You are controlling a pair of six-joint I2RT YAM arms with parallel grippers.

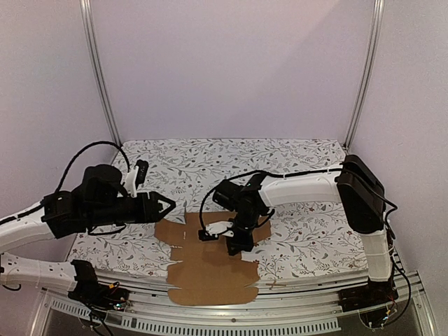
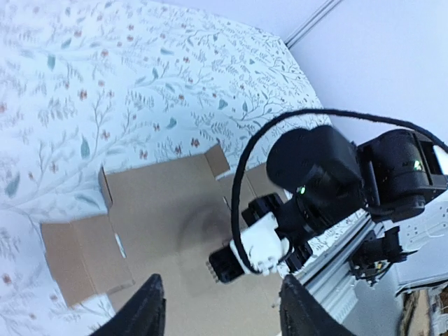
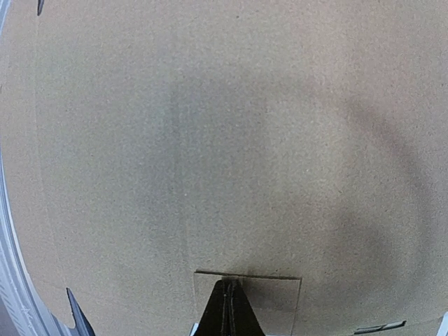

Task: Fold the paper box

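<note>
The paper box [image 1: 210,274] lies as a flat brown die-cut sheet at the near middle of the table, with tabs on its left side [image 2: 80,255]. My right gripper [image 1: 235,245] points down onto the middle of the sheet with its jaws shut. Its tip [image 3: 227,285] touches the edge of a small cut flap [image 3: 276,301] in the cardboard [image 3: 210,140]. My left gripper [image 1: 170,205] hovers just left of the sheet's far left corner. Its fingers stand apart with nothing between them [image 2: 220,311], looking across the sheet [image 2: 164,210] at the right gripper [image 2: 225,266].
A floral cloth [image 1: 231,161] covers the table. Metal rails [image 1: 294,287] run along the near edge, where the sheet overhangs slightly. Two upright frame posts [image 1: 101,77] stand at the back corners, against pale walls. The right arm's black cable [image 2: 245,182] loops above the sheet.
</note>
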